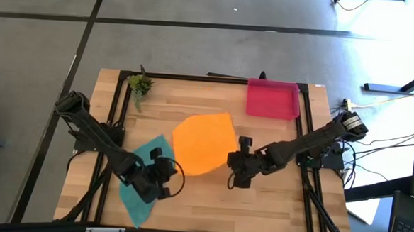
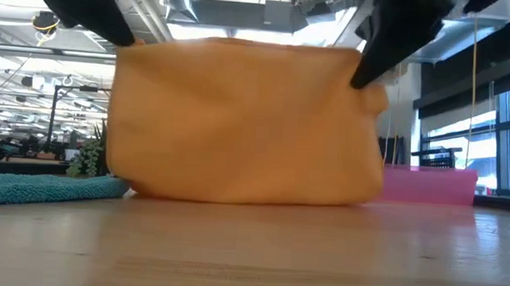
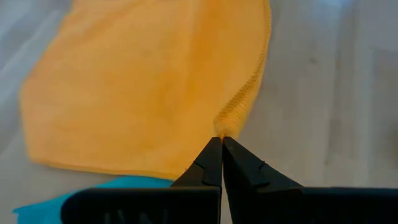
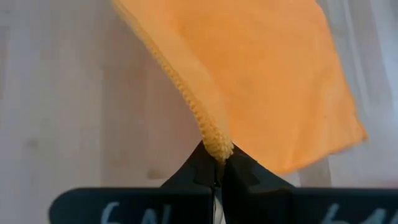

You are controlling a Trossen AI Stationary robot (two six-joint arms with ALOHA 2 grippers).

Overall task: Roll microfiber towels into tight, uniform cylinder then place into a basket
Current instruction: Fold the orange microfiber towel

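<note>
The orange microfiber towel [image 1: 204, 143] lies mid-table with its near edge raised; in the low view the towel [image 2: 247, 125] hangs like a curtain, its lower part on the wood. My left gripper [image 1: 172, 168] is shut on the near left corner and my right gripper [image 1: 231, 161] on the near right corner. The teal towel [image 1: 143, 187] lies flat at the near left, partly under my left arm. The pink basket [image 1: 272, 99] stands at the far right. My left gripper pinches the orange towel's near left corner [image 3: 225, 124] between its two fingertips, slanting down from the near left. The corner is lifted, and the cloth runs from it down to the table. My right gripper pinches the near right corner, at its stitched hem [image 4: 216, 144], between its two fingertips, slanting down from the near right. That corner is lifted too, with the top edge [image 2: 242, 44] stretched nearly straight between the two grippers.
A small green plant [image 1: 140, 84] lies at the far left corner. Bare wood [image 1: 274, 198] shows near the front right and between the orange towel and the basket. A dark frame [image 1: 209, 78] rims the table.
</note>
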